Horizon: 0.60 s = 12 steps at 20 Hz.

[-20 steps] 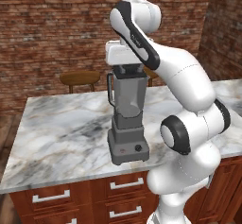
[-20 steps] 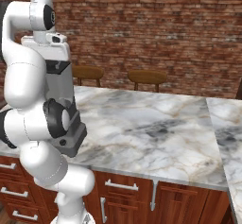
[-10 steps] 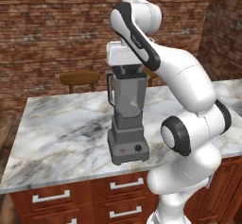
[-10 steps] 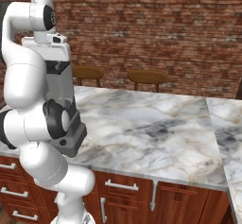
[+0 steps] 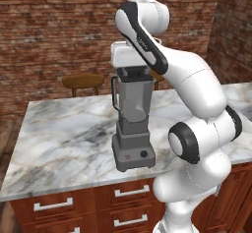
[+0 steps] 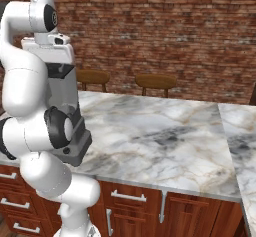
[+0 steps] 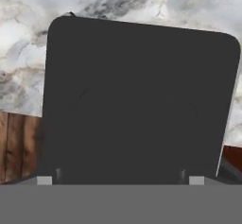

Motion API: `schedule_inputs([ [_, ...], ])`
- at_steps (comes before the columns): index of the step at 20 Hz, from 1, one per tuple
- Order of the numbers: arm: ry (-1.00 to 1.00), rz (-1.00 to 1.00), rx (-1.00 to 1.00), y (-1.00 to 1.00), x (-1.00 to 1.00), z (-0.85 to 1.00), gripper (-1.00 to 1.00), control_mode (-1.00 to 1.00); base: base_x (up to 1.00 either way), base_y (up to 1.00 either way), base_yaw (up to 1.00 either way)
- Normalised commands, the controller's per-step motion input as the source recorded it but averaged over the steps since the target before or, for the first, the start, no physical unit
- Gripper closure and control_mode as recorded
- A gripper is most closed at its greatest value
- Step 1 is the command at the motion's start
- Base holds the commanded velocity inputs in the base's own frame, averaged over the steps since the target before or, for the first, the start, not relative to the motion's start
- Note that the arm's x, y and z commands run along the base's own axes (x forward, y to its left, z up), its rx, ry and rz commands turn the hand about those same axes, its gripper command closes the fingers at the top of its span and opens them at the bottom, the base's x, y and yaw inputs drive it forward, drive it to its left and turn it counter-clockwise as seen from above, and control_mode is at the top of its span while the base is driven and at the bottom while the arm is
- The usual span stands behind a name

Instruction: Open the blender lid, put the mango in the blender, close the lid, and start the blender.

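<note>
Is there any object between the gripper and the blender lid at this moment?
Nothing visible stands between them. In the hand view the blender lid lies directly below the gripper, whose jaws stand wide apart at the lid's two sides. In the left base view the hand sits right above the blender on the counter.

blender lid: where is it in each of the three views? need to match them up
Left base view: the blender lid sits upper centre, a dark cap on the grey blender jar, just under the hand.
Right base view: dark patch at upper left, mostly behind the white arm.
Hand view: the big black rounded square across the middle, seen from above.
Shared landmark: the marble counter beneath it.
</note>
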Motion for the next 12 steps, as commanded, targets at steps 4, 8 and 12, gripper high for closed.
schedule_inputs([
  [4,-0.04,0.0,0.0,0.0,0.0,0.34,-1.0,-1.0,0.0,0.0,0.0],
  [8,-0.09,0.0,0.0,0.0,0.0,0.48,-1.0,-1.0,0.0,0.0,0.0],
  [12,-0.18,0.0,0.0,0.0,-0.21,0.26,-1.0,-1.0,0.0,0.0,0.0],
])
